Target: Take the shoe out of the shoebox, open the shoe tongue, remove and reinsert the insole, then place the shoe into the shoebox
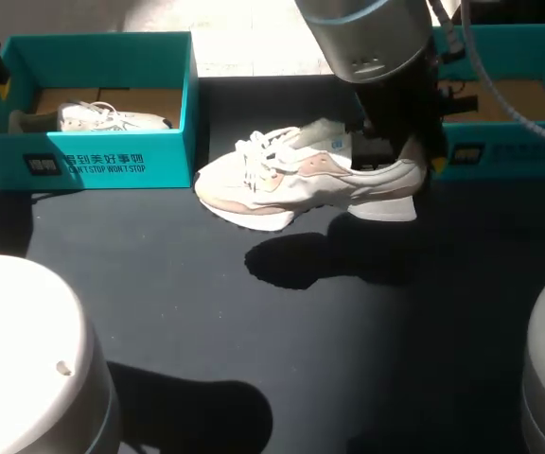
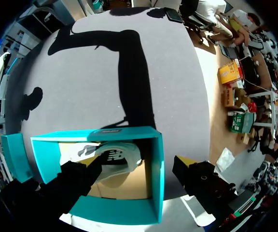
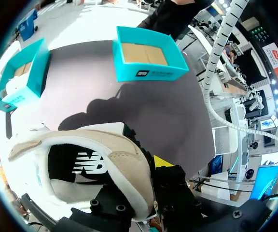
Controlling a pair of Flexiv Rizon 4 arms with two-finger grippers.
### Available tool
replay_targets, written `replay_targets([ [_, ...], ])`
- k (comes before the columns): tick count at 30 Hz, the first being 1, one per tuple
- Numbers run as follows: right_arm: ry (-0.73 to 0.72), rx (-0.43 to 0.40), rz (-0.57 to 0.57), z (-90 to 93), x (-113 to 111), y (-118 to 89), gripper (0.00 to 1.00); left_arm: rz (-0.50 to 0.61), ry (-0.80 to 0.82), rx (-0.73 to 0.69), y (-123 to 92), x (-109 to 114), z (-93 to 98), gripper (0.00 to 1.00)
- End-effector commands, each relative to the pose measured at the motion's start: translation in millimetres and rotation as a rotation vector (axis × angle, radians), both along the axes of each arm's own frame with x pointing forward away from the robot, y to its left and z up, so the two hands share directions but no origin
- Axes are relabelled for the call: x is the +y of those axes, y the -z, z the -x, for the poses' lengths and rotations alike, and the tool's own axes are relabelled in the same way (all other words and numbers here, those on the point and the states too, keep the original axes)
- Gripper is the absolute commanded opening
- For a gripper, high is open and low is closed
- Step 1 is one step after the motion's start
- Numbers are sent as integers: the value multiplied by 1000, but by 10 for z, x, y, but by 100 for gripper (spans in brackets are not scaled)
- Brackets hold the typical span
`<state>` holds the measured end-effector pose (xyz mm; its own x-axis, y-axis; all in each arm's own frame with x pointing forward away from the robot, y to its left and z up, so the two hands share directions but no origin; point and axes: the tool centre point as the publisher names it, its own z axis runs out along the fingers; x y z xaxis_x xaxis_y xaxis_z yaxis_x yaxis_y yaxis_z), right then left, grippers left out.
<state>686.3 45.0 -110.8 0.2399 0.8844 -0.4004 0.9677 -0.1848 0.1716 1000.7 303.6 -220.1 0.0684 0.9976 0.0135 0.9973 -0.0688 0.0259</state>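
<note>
- Two teal boxes stand at the far side of the dark table (image 1: 159,284): the left box (image 1: 112,161) and the right box (image 1: 500,151), well apart from each other.
- The shoe (image 1: 301,175), white with pale pink parts and white laces, is between the two boxes and outside both. Its toe points to the left box and its heel is just in front of the right box.
- The shoe hangs well above the table. Its shadow (image 1: 301,260) lies on the table separate from it, nearer to the robot.
- The right claw (image 1: 413,151) has hold of the shoe at the heel. In the right wrist view the padded heel edge is pinched between its fingers, and one yellow tip (image 3: 163,162) shows on the outside of the heel.
- In the same view the opening of the shoe faces the camera, and the dark insole with a white mark lies inside it.
- In the right box a brown cardboard bottom is visible.
- A second shoe (image 1: 102,118), also white, lies in the left box on brown cardboard.
- The left claw (image 2: 139,166) is above the left box at the table's left edge. Its fingers are wide apart and hold nothing; one is over the inside of the box and the other is outside its wall.
</note>
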Motion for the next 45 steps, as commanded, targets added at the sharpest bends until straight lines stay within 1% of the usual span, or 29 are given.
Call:
replay_targets([
  [1,24,9,-8,58,166,301,0,-2,1,-3,-1,2,11,100],
  [2,16,11,7,88,232,409,0,-2,1,-3,-1,2,11,100],
  [4,26,12,-23,143,347,584,0,-2,1,-3,-1,2,11,100],
  [6,35,23,-29,186,422,752,0,-2,1,-3,-1,2,11,100],
  [7,16,25,-27,208,467,821,0,-2,1,-3,-1,2,11,100],
  [9,35,37,-72,255,519,970,0,-2,1,-3,-1,2,11,100],
  [12,12,30,-62,293,604,1126,0,-2,1,-3,-1,2,11,100],
  [14,13,41,-62,295,652,1236,0,-2,1,-3,-1,2,11,100],
  [16,16,50,-61,286,685,1328,0,-2,1,-3,-1,2,11,100],
  [21,2,60,-54,270,847,1581,0,-2,1,-3,-1,2,11,100],
  [24,4,64,-55,247,885,1705,0,-2,1,-3,-1,2,11,100],
  [27,15,46,-50,227,920,1787,0,-2,1,-3,-1,2,11,100],
  [31,49,32,-50,175,961,1965,0,-2,1,-3,-1,2,11,100],
  [34,79,-4,-47,118,1001,2119,0,-2,1,-3,-1,2,11,100],
  [35,94,-18,-24,103,1008,2165,0,-2,1,-3,-1,2,11,100],
  [36,102,-24,-33,89,1012,2207,0,-2,1,-3,-1,2,11,100],
  [37,129,-28,-18,77,1012,2250,0,-2,1,-3,-1,2,11,100],
  [38,140,-38,-40,62,1014,2289,0,-2,1,-3,-1,2,11,100],
  [40,145,-53,-22,35,1035,2355,0,-2,1,-3,-1,2,11,100],
  [41,150,-50,-33,22,1047,2395,0,-2,1,-3,-1,2,11,100],
  [42,161,-49,-12,11,1058,2438,0,-2,1,-3,-1,2,11,100],
  [45,192,-43,-7,-9,1087,2542,0,-2,1,-3,-1,2,11,100],
])
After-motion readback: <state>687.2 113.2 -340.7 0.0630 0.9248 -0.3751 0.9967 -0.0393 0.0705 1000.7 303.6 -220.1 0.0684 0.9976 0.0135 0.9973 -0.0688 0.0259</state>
